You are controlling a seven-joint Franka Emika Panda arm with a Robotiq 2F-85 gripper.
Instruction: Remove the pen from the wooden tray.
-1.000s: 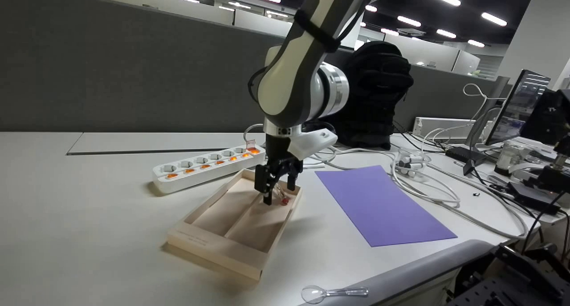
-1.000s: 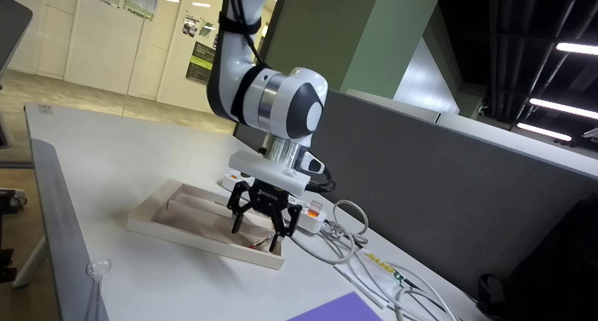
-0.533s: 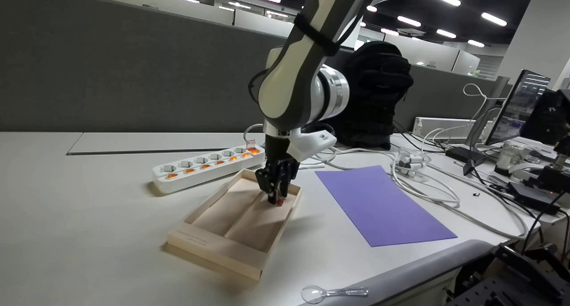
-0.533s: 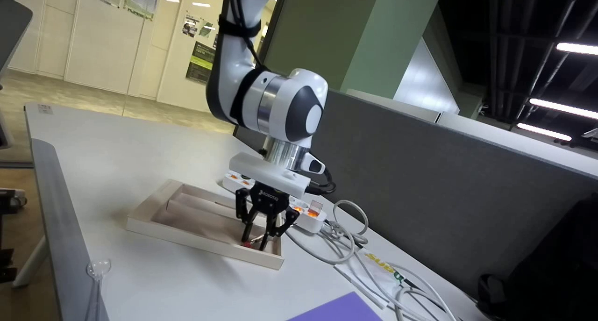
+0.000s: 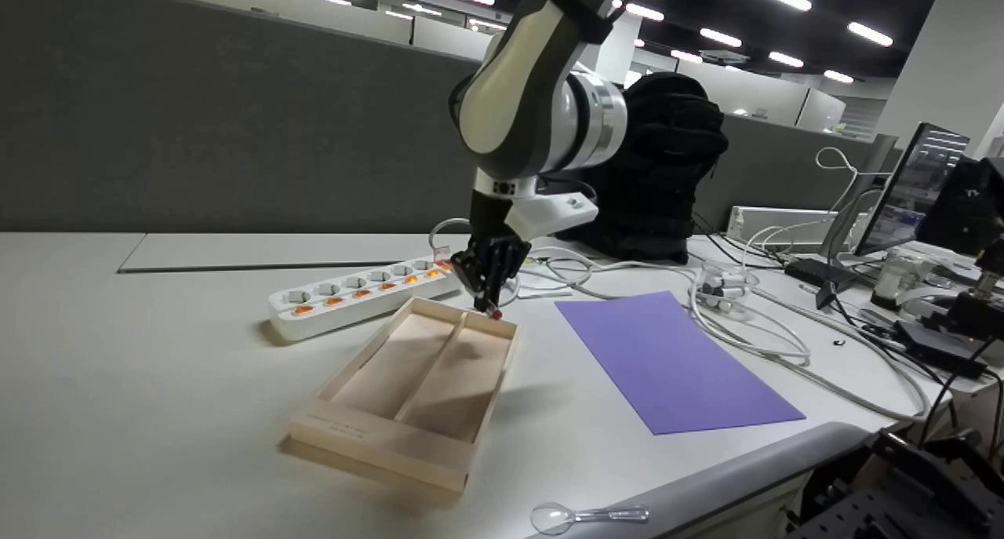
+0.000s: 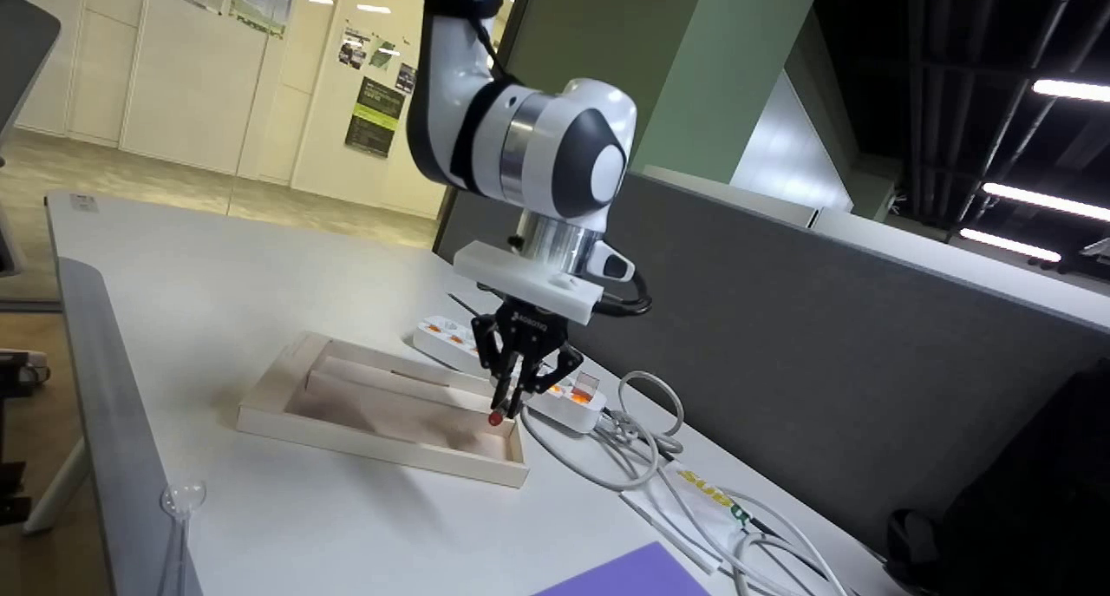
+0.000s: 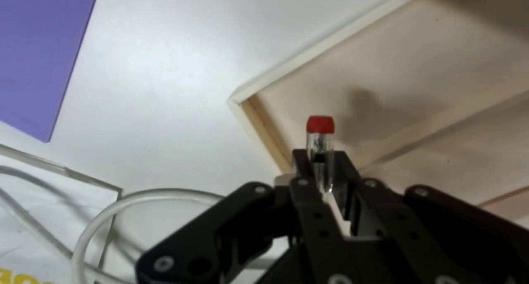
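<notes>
The pen (image 7: 320,141) is held above the wooden tray (image 5: 384,445), at the tray's far end as seen in an exterior view. The jaws are closed around its clear barrel, one side against each flank, and the red end (image 7: 320,124) is left protruding beyond them. A light, stiff thing is to be expected, probably of smooth plastic, slick enough to be twisted or tipped if it is knocked against the rim. Only a mild squeeze should be needed, since a thin wall could be cracked by more. The hold is best placed about mid-length; whether it is placed there cannot be told, as the rear part is hidden.

In looks, the pen is slim, with that end blunt and bright, a see-through section behind it and a dark patch within. The tray is pale and shallow, parted by a lengthwise divider (image 5: 431,368). On the table (image 5: 157,366), a white power strip (image 5: 365,296) is seen just beside its far left, and a purple sheet (image 5: 674,366) is laid apart, to the right.
</notes>
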